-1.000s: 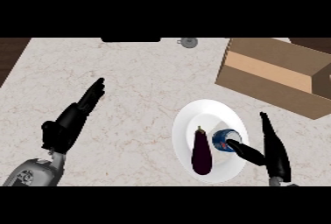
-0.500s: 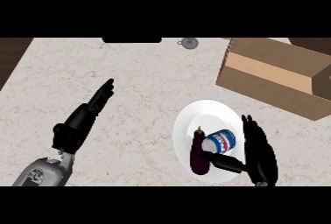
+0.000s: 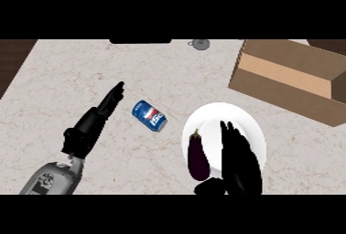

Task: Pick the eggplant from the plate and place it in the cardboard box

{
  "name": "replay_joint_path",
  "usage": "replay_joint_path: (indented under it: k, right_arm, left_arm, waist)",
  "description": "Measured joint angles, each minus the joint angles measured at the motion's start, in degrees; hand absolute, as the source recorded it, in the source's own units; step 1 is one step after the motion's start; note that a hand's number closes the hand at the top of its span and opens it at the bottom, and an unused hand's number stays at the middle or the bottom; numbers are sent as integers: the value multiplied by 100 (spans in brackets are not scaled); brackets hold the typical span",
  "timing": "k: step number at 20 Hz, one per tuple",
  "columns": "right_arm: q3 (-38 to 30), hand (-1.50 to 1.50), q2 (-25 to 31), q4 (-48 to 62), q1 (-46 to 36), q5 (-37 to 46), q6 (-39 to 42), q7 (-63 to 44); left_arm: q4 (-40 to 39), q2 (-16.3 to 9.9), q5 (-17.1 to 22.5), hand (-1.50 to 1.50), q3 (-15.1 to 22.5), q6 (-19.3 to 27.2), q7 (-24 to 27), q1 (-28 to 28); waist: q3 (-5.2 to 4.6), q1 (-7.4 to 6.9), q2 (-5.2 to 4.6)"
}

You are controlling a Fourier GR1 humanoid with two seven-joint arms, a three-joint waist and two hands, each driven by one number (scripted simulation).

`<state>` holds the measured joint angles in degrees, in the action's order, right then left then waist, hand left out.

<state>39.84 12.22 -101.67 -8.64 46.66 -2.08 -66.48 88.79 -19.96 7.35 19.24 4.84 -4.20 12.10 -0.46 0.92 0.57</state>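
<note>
— Where's the eggplant [image 3: 197,156]?
— On the white plate [image 3: 250,123], just left of the right robot hand [image 3: 238,157], whose fingers lie straight and hold nothing.
— And the left robot hand [image 3: 94,122]?
— Flat and released, beside one blue can [image 3: 149,115] on the tabletop [image 3: 169,68].
— Count?
— One eggplant, one plate, one cardboard box [image 3: 292,77], open, at the far right edge, bare tabletop between.

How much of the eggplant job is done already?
Nothing is finished yet. The eggplant lies on the white plate, not in the cardboard box. Right now the right hand is over the plate beside the eggplant, fingers straight, not holding it. Left to do: grab it, lift it, and put it in the box.
</note>
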Motion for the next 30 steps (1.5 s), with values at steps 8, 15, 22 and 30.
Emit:
replay_joint_path:
  k: [8,15,22,30]
  right_arm:
    - [-365,-150,-889,30,-482,213,613,-410]
    - [-585,-150,-1081,446,-350,264,826,-381]
    - [-729,-150,-1126,865,-276,373,790,-156]
    - [-834,-150,-1142,1085,-264,481,801,-4]
  left_arm:
    - [-148,146,-92,0,-22,-54,42,147]
    - [-53,170,-160,0,-82,-82,-3,119]
    - [-171,282,-251,0,-145,-173,25,113]
    - [-154,444,-381,0,-221,-243,6,66]
  waist:
    - [29,-71,-42]
    - [38,-101,-49]
    - [43,-99,-55]
    - [44,-95,-54]
